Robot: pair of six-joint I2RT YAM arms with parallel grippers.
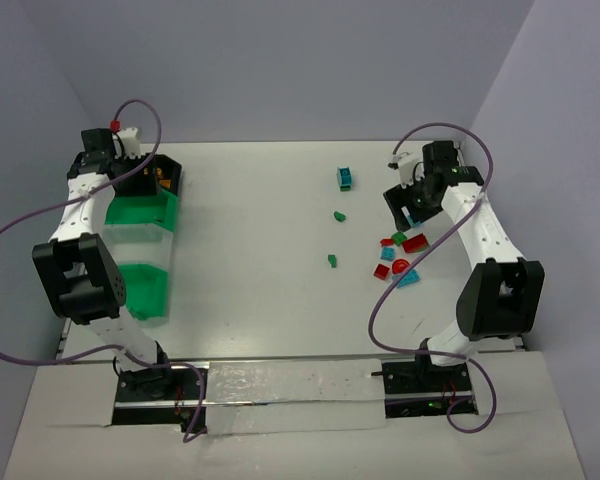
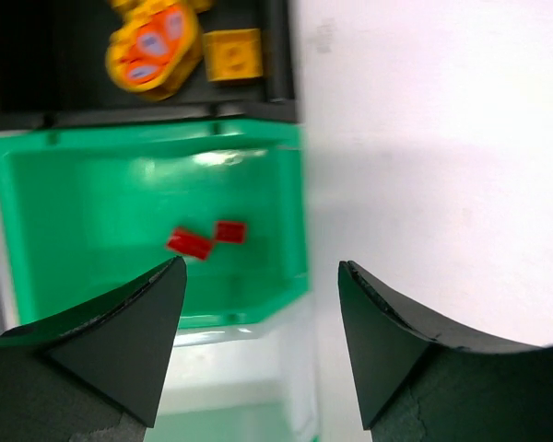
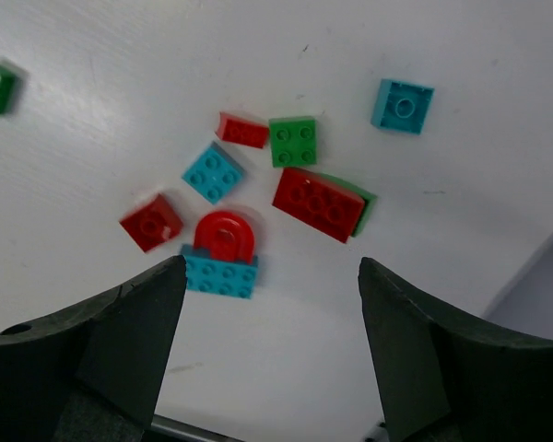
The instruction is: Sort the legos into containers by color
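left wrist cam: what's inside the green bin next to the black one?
Two small red bricks lie on its floor; nothing else shows. The near-left corner of the green bin sits behind the left finger of the left gripper, so that can't be checked.

The containers (image 1: 148, 215) stand in a row at the left of the top view. A black bin (image 2: 37, 64) holds yellow-orange pieces (image 2: 232, 53), and next to it a bright green bin (image 2: 92, 184) has two red bricks (image 2: 205, 239) lying flat. Loose legos (image 3: 318, 203) (red, teal, green) cluster at the right, studs up. One teal brick (image 1: 345, 178) and two green bits (image 1: 339, 214) lie apart from them, further left.
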